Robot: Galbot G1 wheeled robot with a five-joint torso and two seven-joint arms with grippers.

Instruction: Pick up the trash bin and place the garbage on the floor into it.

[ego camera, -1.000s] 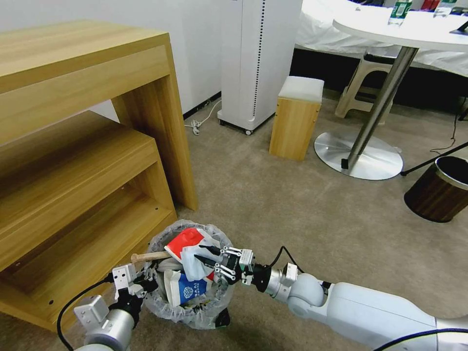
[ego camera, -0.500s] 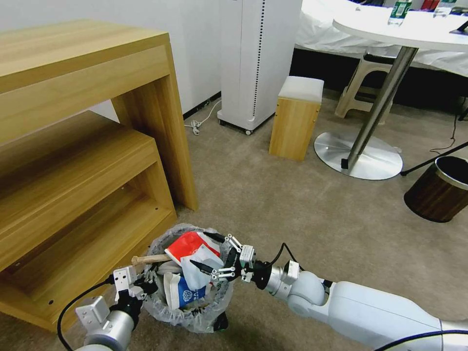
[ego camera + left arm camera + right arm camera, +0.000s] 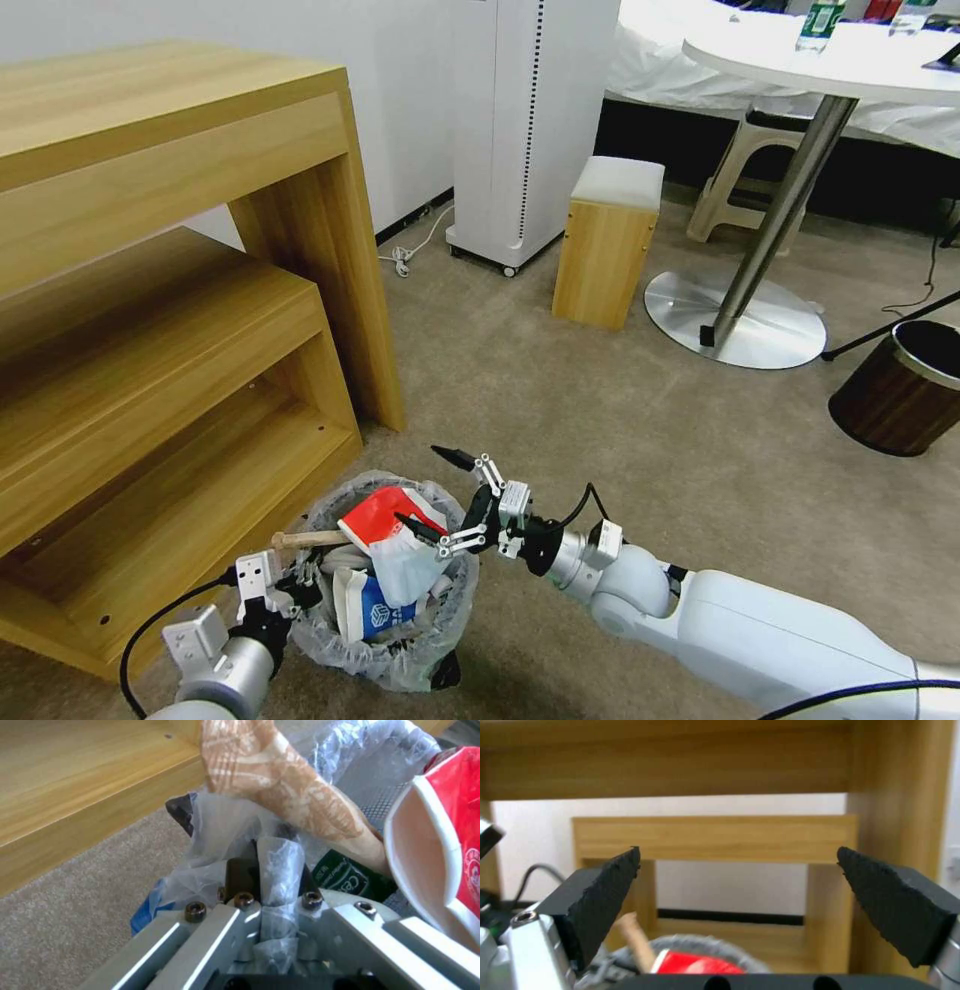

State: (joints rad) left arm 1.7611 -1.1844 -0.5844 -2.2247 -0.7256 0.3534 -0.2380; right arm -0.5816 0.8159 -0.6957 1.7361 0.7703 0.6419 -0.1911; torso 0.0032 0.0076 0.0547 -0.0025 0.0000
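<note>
Overfilled trash bin (image 3: 385, 650) held by its rim at the lower left of the head view.

The garbage (image 3: 385, 560) stands higher than the rim, so the red-white wrapper (image 3: 380, 510) or the wooden stick (image 3: 305, 539) may slide out onto the floor (image 3: 600, 420) if the bin tilts; the thin bag liner (image 3: 225, 817) may also slip from the grip. The left gripper (image 3: 272, 888) pinches the rim and liner at the bin's near left side. The right gripper (image 3: 435, 490), spread wide and empty, hangs just above the heap, its arm reaching in from the lower right.
</note>
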